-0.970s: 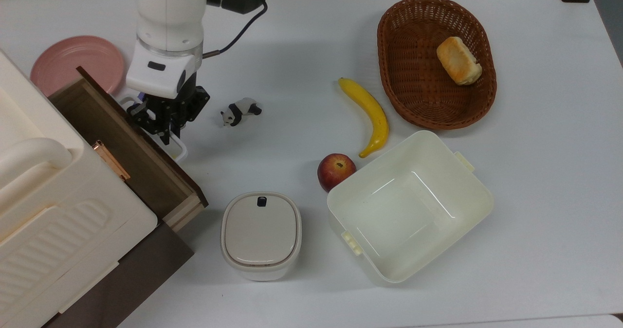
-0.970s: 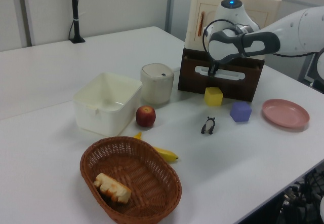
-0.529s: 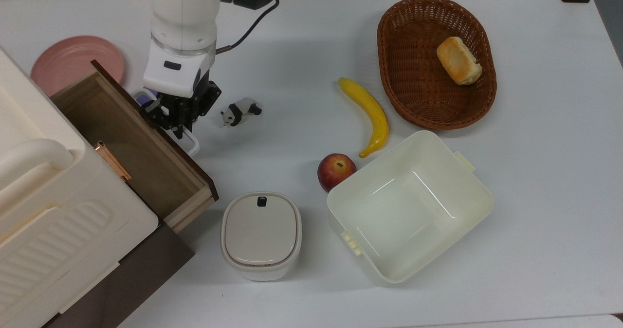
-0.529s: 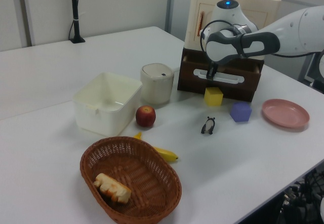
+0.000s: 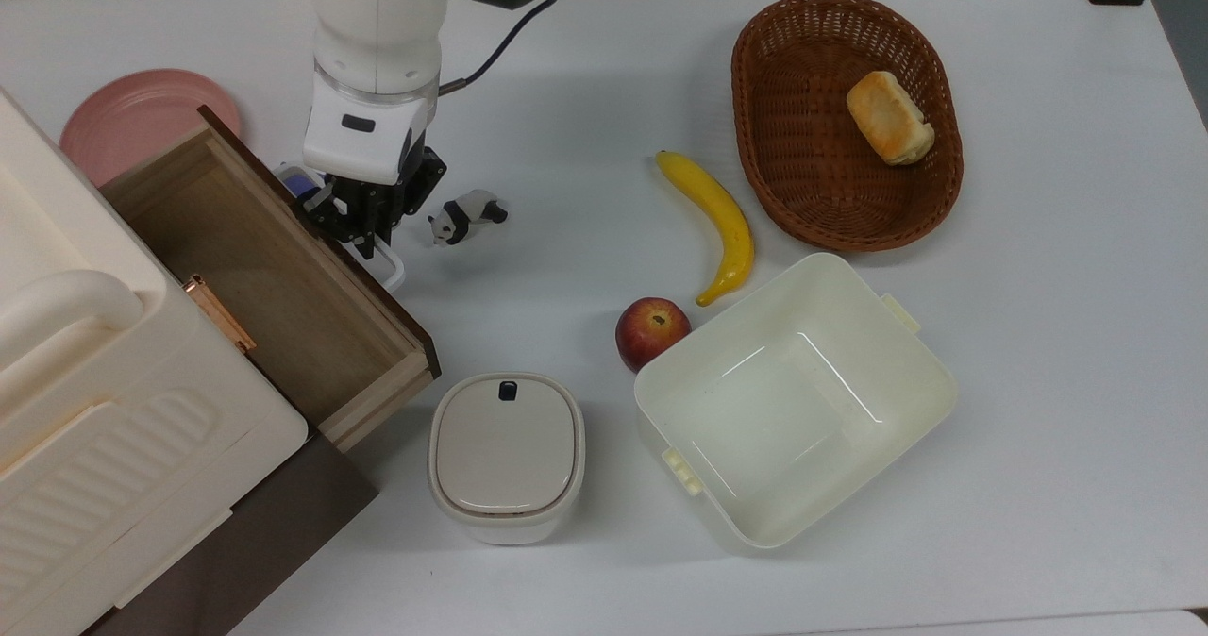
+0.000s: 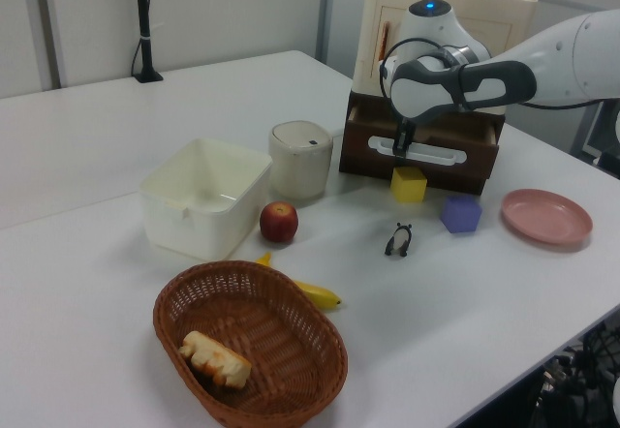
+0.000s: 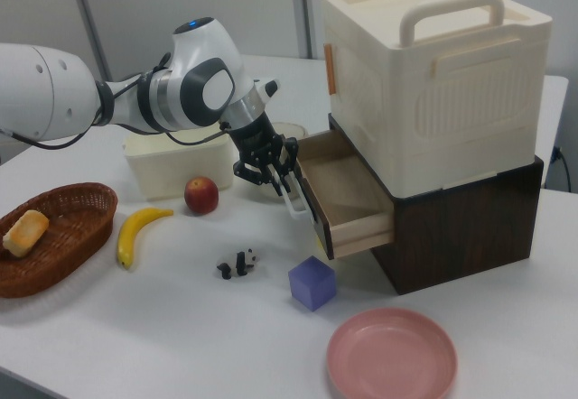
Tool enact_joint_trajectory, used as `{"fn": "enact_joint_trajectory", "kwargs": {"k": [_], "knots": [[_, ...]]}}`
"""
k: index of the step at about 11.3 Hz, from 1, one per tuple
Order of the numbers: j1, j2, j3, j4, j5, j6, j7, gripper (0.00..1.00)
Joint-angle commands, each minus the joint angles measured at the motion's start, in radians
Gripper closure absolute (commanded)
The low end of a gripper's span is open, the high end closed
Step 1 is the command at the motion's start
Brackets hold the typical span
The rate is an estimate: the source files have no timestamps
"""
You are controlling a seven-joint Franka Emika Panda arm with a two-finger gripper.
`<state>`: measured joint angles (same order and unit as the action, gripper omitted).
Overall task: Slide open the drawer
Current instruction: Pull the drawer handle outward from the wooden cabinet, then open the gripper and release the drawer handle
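Light-wood drawer [image 5: 274,277] with a dark brown front panel and white loop bar handle [image 5: 382,260] stands pulled well out of the dark brown cabinet base [image 7: 461,214] under the cream ribbed cabinet top [image 5: 85,410]. Black two-finger gripper [image 5: 363,224] is clamped on that handle, just beside a small panda figurine [image 5: 464,216] on the white table [image 5: 1038,334].

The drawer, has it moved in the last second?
Yes. In the top view the drawer has slid further out toward the panda figurine, gripper on its handle.
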<state>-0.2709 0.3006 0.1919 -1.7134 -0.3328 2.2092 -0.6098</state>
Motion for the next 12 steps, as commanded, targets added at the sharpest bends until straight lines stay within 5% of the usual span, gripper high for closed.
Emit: {"fn": "enact_joint_trajectory", "kwargs": {"k": [1, 6, 8, 10, 12], "knots": [[0.016, -0.047, 0.018, -0.052, 0.012, -0.014, 0.022, 0.87], [0.016, -0.046, 0.020, -0.049, 0.014, -0.017, 0.034, 0.81], [0.016, -0.044, 0.033, -0.045, 0.014, -0.029, 0.123, 0.51], [0.015, -0.044, 0.037, -0.043, 0.014, -0.031, 0.127, 0.33], [0.015, -0.046, 0.037, -0.040, 0.014, -0.031, 0.128, 0.26]]}}
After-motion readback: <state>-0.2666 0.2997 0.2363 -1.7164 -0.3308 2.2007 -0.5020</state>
